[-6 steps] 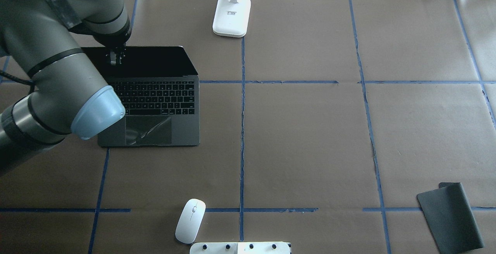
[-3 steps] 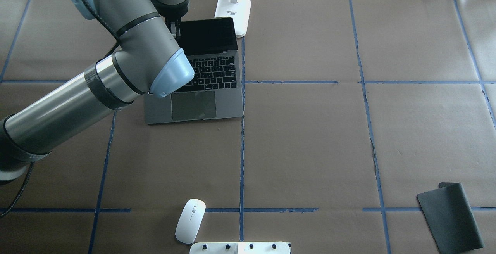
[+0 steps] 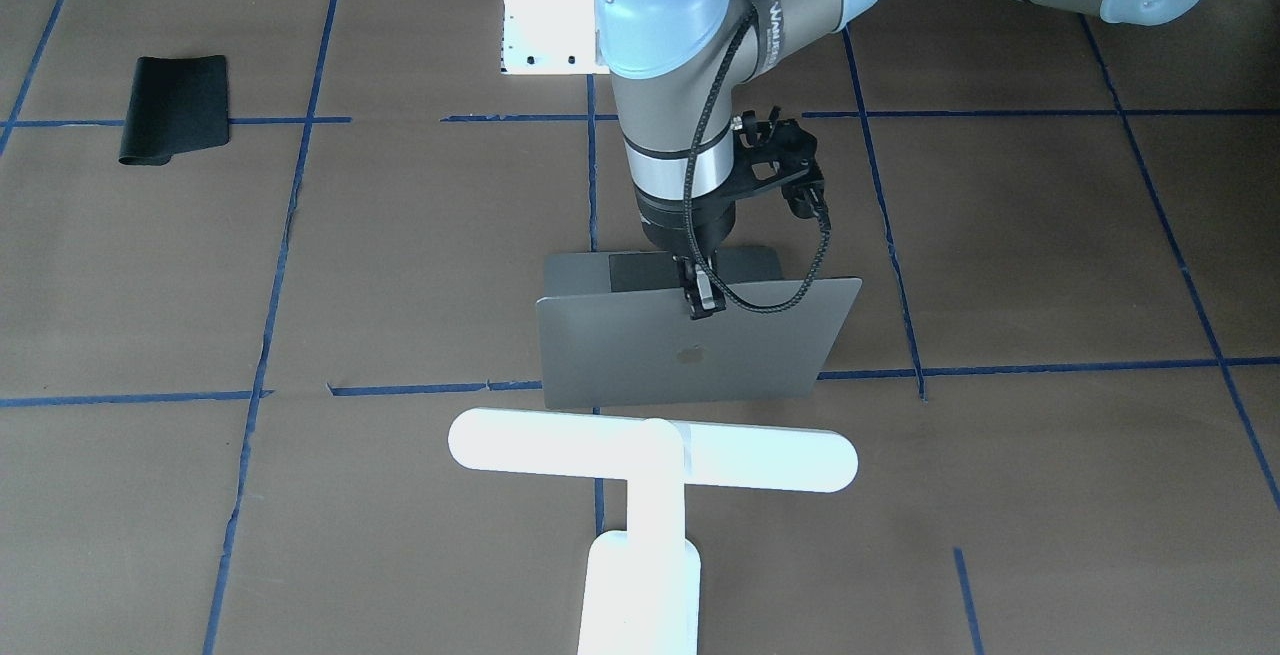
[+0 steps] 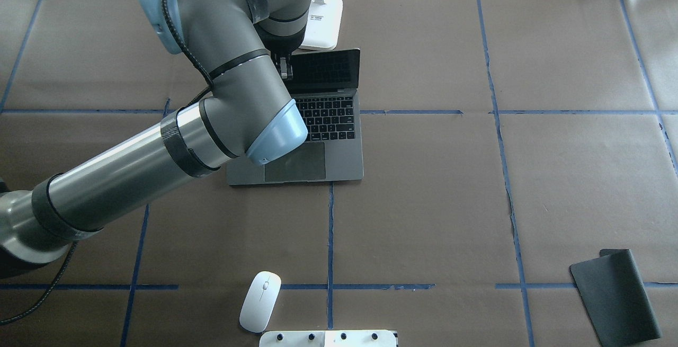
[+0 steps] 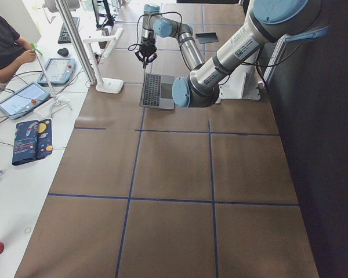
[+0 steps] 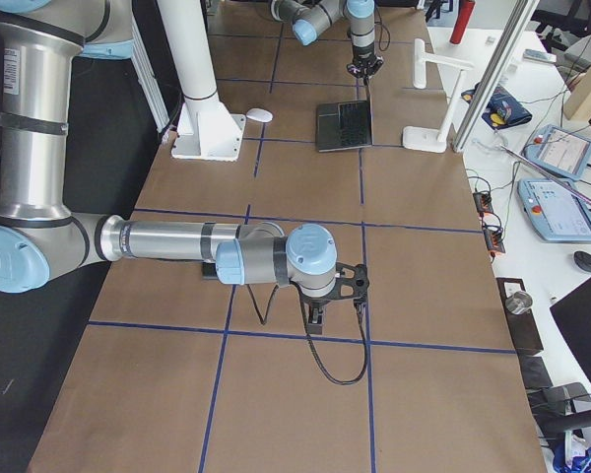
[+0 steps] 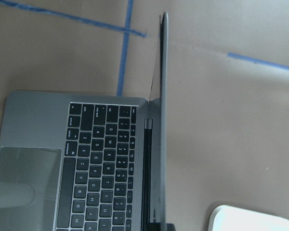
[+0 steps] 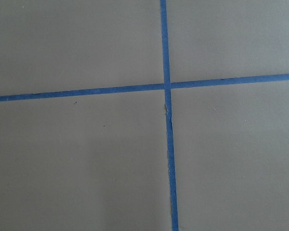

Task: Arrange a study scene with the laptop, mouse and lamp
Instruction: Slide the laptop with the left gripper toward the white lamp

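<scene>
My left gripper (image 3: 702, 297) is clamped narrow on the top edge of the laptop (image 4: 344, 162) lid. The laptop sits open at mid-table, its back just in front of the lamp (image 3: 650, 460). Pushing by this thin lid could strain the hinge, fold the screen shut, or bump the lamp and tip it. The laptop is slim and silver-grey, with dark keys, a large trackpad and a black screen standing near upright. I cannot tell whether my right gripper (image 6: 315, 319) is open or closed.
</scene>
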Robot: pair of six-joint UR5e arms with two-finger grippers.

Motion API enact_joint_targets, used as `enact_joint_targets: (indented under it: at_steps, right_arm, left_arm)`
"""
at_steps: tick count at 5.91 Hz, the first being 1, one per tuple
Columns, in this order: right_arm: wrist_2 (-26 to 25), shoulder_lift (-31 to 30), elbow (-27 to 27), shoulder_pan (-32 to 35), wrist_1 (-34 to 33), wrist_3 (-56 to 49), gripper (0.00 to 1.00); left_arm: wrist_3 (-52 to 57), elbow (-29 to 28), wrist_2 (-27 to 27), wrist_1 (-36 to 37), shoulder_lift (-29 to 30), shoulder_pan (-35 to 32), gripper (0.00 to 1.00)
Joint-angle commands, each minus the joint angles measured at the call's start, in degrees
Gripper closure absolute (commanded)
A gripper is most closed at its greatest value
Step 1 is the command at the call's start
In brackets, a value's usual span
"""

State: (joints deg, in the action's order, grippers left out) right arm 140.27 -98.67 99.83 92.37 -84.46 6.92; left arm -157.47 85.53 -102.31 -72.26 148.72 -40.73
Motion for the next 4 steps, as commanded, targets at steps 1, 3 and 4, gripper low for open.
enact_joint_targets:
  at_steps: [1,3,4]
  right_arm:
    - [0.0,-0.12,-0.17,0.0,0.0,-0.06,0.0]
    - [0.0,-0.2,-0.34,0.0,0.0,-0.06,0.0]
    - [-0.08,-0.2,-0.43,-0.09,0.0,-0.06,0.0]
  left_arm:
    - [-3.44,-4.29,0.09,-0.25,3.66,1.7,1.0]
    - [-3.54,-5.2,0.18,-1.39,3.86,1.7,1.0]
    - [-3.37,-5.2,0.18,-1.83,3.86,1.62,1.0]
